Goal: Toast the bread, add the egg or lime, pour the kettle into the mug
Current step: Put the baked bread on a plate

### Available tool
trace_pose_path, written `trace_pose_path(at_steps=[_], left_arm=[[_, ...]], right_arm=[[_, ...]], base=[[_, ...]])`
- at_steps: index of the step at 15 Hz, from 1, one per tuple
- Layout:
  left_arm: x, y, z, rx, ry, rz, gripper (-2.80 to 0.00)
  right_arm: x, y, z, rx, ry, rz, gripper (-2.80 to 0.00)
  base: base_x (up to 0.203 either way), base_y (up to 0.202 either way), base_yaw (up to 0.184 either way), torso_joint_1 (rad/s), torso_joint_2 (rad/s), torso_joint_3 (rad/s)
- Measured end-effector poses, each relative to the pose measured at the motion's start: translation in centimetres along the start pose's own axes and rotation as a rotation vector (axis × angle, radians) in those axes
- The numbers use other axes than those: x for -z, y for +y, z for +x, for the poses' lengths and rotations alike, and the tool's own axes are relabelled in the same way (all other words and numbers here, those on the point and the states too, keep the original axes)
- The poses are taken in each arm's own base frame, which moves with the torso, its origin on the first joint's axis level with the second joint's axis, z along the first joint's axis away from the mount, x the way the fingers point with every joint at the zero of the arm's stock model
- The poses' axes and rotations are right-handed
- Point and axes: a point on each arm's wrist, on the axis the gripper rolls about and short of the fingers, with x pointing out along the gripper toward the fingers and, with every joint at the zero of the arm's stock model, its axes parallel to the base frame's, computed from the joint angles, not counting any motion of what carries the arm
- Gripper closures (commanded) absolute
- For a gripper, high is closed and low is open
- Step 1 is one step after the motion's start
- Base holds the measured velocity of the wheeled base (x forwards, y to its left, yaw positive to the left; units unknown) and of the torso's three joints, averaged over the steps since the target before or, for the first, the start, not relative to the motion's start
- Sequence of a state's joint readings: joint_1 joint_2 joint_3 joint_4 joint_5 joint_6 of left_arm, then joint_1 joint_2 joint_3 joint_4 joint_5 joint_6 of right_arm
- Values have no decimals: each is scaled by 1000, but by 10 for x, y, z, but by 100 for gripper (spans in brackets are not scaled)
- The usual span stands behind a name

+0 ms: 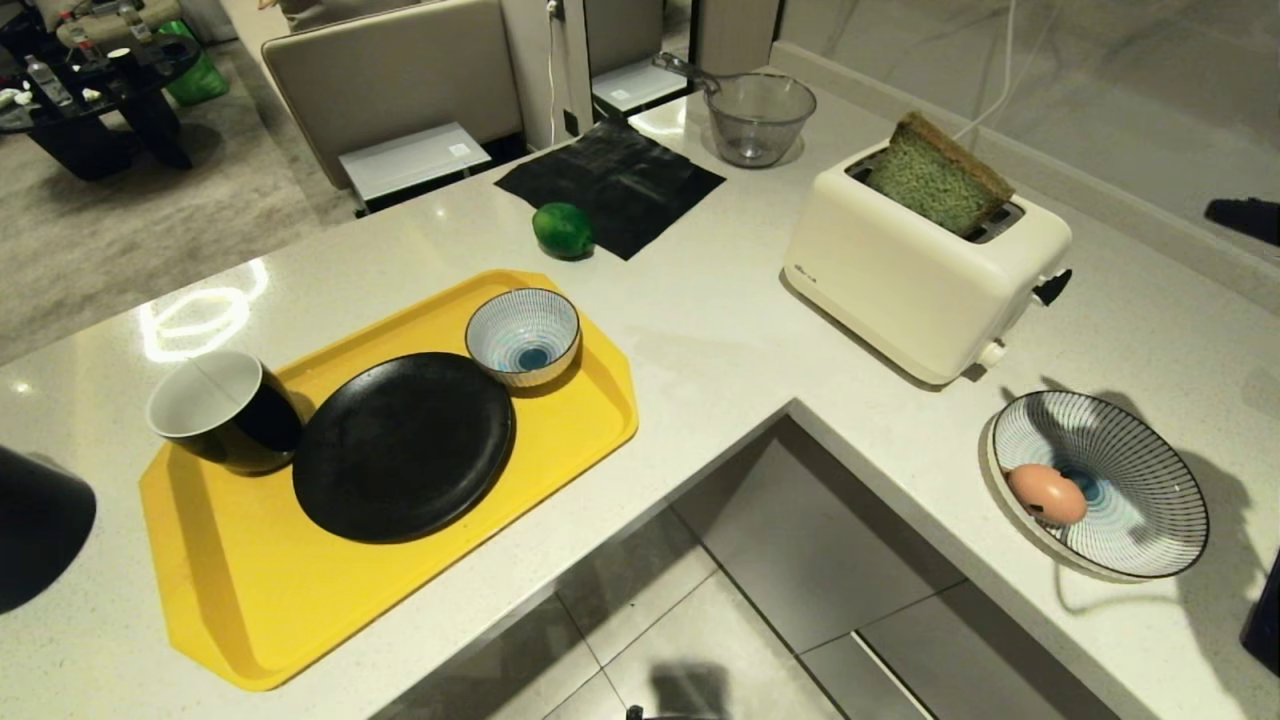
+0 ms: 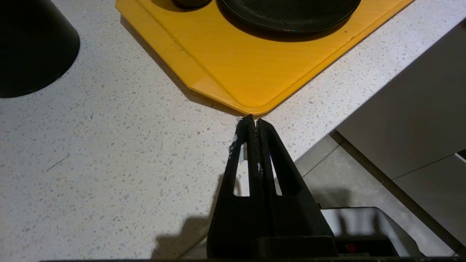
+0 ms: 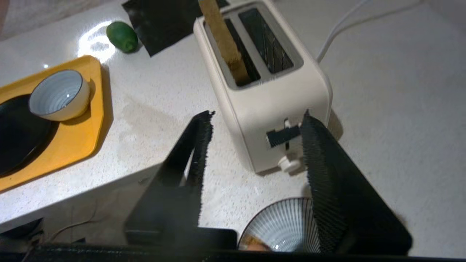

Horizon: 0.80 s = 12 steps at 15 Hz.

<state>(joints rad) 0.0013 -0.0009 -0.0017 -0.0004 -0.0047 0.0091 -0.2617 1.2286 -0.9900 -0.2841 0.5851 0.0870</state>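
Jaws: right gripper (image 3: pixel 255 116) parted, empty, above toaster (image 1: pixel 925 270) lever | left gripper (image 2: pixel 252 122) closed, empty, beside tray (image 2: pixel 233 65) | bread (image 1: pixel 938 180) in toaster slot | egg (image 1: pixel 1046 494) in striped dish (image 1: pixel 1150 480)

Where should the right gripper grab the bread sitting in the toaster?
By the raised upper corner of the bread, from above. The slice stands tilted in one slot of the toaster, upper half exposed, both flat faces free. Put one finger on each face. The right gripper is open and empty.
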Motion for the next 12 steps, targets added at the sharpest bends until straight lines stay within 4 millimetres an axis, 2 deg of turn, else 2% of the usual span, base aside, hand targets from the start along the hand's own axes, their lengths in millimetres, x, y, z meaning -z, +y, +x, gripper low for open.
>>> trace_pose_path(at_steps=[2, 5, 8, 12], left_arm=[[0, 0, 0, 0, 0, 0, 0], [0, 0, 0, 0, 0, 0, 0], [0, 0, 0, 0, 0, 0, 0], [0, 0, 0, 0, 0, 0, 0]], right_arm=[[1, -2, 3, -4, -38, -30, -280], [14, -5, 15, -10, -32, -109, -280], [28, -8, 42, 58, -61, -202, -280], [40, -9, 78, 136, -160, -203, -280]], base=[[0, 0, 0, 0, 0, 0], [0, 0, 0, 0, 0, 0], [0, 0, 0, 0, 0, 0], [0, 0, 0, 0, 0, 0]])
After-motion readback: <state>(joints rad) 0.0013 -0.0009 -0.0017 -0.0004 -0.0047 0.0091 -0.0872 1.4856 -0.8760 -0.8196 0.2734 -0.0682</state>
